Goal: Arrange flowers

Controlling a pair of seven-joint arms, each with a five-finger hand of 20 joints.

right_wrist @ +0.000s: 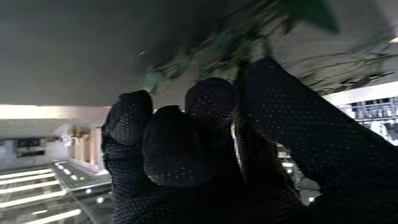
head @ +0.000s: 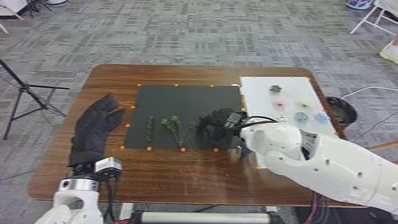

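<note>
Our left robot hand [head: 91, 131] rests relaxed; we can't tell whether our right robot hand [head: 214, 131] clamps the greenery [right_wrist: 247, 46]. Squeezing off-centre could drag neighbouring sprigs [head: 174, 128] askew.

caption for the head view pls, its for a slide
Right hand over a black mat with green sprigs, flowers on a white sheet, left hand open to the left.

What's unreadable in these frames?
- Head view: lower part of the white sheet, hidden by the right arm.
- Head view: dark mat under the right hand, covered.
- Head view: flowers' types, too small.
- Right wrist view: greenery, blurred, cut off by the edge; right hand's grip unclear.
</note>
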